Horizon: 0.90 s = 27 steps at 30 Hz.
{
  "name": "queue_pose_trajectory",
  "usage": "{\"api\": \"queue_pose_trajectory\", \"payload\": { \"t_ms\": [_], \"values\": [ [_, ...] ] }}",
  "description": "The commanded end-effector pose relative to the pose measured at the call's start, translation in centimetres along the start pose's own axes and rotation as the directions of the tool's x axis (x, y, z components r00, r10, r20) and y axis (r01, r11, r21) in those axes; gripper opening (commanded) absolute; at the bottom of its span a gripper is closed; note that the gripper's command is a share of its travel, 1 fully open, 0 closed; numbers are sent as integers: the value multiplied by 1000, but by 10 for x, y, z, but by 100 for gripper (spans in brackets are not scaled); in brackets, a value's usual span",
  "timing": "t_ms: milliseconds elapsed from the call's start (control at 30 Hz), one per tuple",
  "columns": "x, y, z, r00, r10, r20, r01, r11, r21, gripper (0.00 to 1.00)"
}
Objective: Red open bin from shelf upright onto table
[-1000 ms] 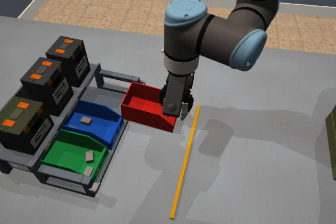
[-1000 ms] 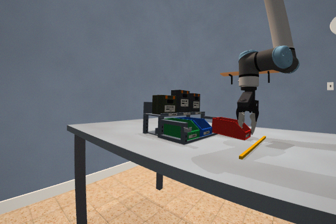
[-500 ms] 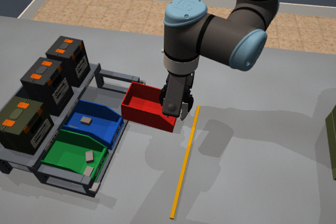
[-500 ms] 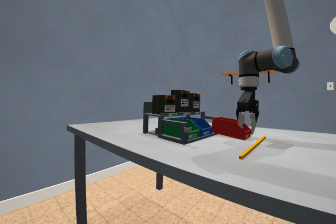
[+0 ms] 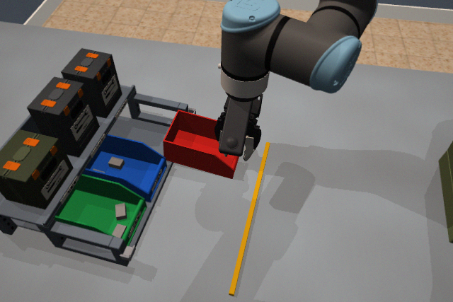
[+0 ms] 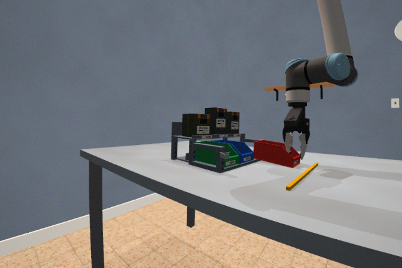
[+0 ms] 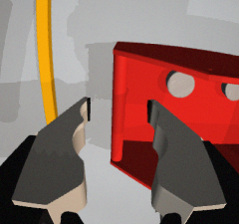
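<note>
- Top view: red open bin (image 5: pixel 190 143) off the shelf (image 5: pixel 110 242), resting toward the middle of the desk, well away from every edge, just beside the rack's far end and near a yellow strip (image 5: pixel 252 207).
- Stiff moulded walls, likely light and a little slick; best hold judged to be a pinch across the thin low front wall, with level carrying so that nothing slides out.
- Gripper (image 5: pixel 239 152) hanging over that front wall. Nothing visible on the red floor from here.
- Blue bin (image 5: pixel 124 145) with one grey block (image 5: pixel 116 162); green bin (image 5: pixel 91 214) with two grey blocks (image 5: pixel 120 211); three dark closed cases (image 5: pixel 91 76) on top, toward the desk's left edge.
- Exterior view: bin (image 6: pixel 271 153) low on the desk, sloped front toward the strip; claw (image 6: pixel 295 148) pointing straight down at the front end.
- Wrist view: fingers parted narrowly and holding nothing, one outside the red wall (image 7: pixel 144 85), the other over the inside, neither touching.
- Two pale round shapes deeper in: parts or holes, impossible to tell.
</note>
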<state>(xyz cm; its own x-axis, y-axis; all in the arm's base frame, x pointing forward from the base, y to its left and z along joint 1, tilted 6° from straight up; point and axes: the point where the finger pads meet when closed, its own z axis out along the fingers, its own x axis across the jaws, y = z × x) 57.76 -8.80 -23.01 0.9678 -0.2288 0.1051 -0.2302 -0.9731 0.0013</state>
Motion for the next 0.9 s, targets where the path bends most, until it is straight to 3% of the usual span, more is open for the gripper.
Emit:
{"api": "queue_pose_trajectory", "payload": {
  "t_ms": [0,33,433,600,867],
  "values": [
    [0,0,-38,1000,0,-1,0,1000,0,26],
    [0,0,-49,1000,0,-1,0,1000,0,26],
    [0,0,-49,1000,0,-1,0,1000,0,26],
    [0,0,-84,1000,0,-1,0,1000,0,26],
    [0,0,-84,1000,0,-1,0,1000,0,26]
  ]
}}
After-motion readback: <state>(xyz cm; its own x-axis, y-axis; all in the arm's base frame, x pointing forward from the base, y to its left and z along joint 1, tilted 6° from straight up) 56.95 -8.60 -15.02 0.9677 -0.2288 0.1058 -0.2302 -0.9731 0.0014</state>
